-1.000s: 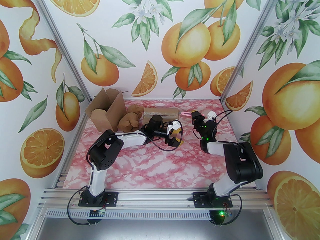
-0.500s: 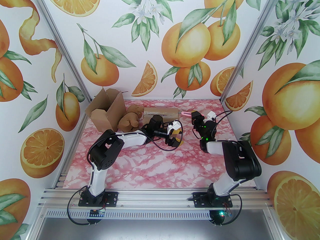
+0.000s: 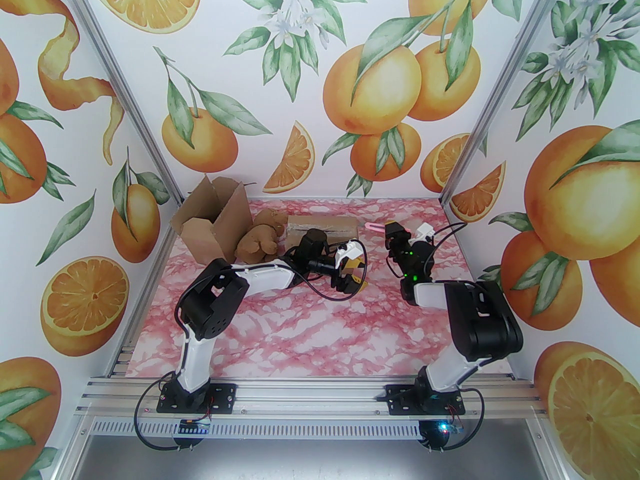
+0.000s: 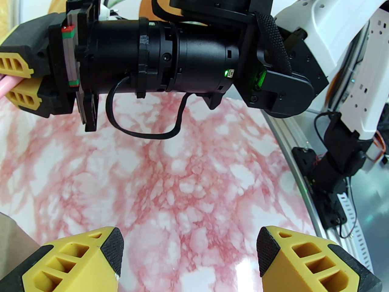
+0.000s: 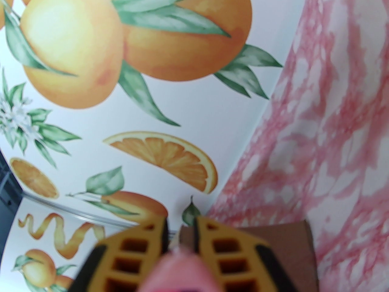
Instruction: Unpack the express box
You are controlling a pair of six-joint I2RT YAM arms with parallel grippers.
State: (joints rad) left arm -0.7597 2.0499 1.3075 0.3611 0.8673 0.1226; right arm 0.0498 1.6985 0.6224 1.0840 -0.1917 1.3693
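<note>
There are two cardboard boxes: one open box [image 3: 212, 228] and one shut box [image 3: 325, 225]. One brown crumpled wad [image 3: 257, 243] is here, and one thin pink stick [image 3: 372, 226].

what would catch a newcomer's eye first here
The orange-print walls and pink marble table. At the table's far left stands an opened cardboard box with crumpled brown paper beside it. The right gripper, jaws shut on a pink tool, points it at a closed box at the far middle.

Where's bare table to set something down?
The near half of the table, from the arm bases to the left gripper, is bare. So is the far right corner beyond the right gripper holding the pink tool. Crowded along the far edge: open carton, brown paper wad, taped box.
</note>
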